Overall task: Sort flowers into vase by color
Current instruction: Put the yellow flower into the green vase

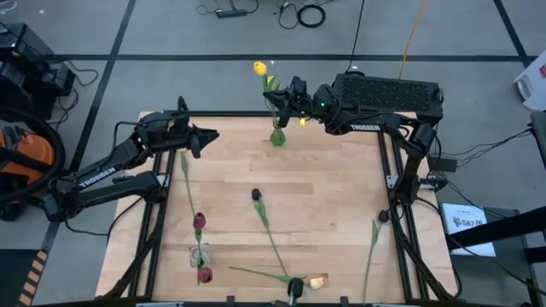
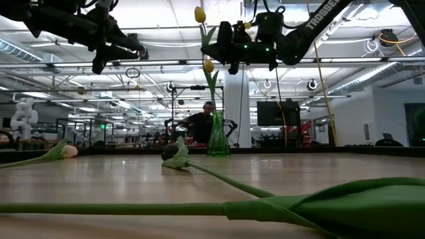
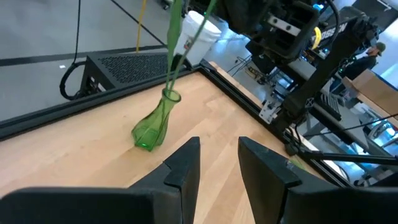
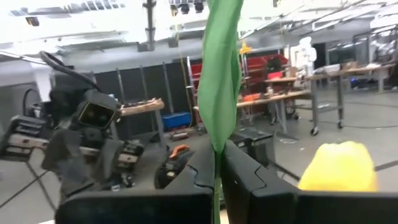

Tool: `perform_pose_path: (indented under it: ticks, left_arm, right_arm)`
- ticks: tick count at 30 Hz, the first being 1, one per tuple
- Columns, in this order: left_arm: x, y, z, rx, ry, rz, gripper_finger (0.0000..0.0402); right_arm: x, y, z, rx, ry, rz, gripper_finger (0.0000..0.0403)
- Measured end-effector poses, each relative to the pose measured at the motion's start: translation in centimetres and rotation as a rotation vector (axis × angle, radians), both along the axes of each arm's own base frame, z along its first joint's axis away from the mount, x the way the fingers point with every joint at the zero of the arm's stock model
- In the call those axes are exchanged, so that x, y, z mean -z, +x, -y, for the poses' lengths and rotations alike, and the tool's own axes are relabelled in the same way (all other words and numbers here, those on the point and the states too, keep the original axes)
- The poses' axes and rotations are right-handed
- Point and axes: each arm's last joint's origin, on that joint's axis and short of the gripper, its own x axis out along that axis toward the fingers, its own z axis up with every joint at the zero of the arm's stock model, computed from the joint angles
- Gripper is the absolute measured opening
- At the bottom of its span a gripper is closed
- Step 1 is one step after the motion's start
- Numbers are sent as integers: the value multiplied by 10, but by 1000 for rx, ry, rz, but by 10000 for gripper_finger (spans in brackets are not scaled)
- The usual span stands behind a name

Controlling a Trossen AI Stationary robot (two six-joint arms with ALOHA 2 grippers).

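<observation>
Green stem and leaf fill the narrow gap between the right gripper's [image 4: 217,168] fingers, which are closed on a yellow tulip [image 1: 260,67]; its lower stem shows between the fingers in the right wrist view. That gripper hangs over the far edge of the table [image 1: 333,205], just above a green vase [image 1: 277,136]. The stem runs down toward the vase mouth, but whether its tip is inside is hard to tell. A second yellow head [image 2: 208,64] shows below the first in the low view; its stem merges with the other.

The left gripper [image 1: 207,136] hovers near the far left, its fingers a little apart and holding nothing.

On the table lie a near-black tulip [image 1: 256,195] in the middle, a dark red one [image 1: 199,221] to the left, another red head [image 1: 205,275] near the front edge, and a peach one [image 1: 317,280], partly covered by a camera mount [image 1: 295,288]. A stem [image 1: 373,247] at the right runs off the front edge, its dark head at the far end.
</observation>
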Motion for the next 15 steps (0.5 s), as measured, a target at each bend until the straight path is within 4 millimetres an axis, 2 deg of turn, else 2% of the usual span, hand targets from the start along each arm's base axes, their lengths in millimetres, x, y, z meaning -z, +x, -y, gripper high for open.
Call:
perform_pose_path:
  ticks: [7, 15]
  left_arm:
    - [0, 0, 0, -15, 2, -2, 116]
    - [0, 0, -1, -35, 6, -6, 116]
  right_arm:
    - [2, 1, -1, -34, 12, -25, 2]
    - [-34, -20, -3, -83, -29, 62, 2]
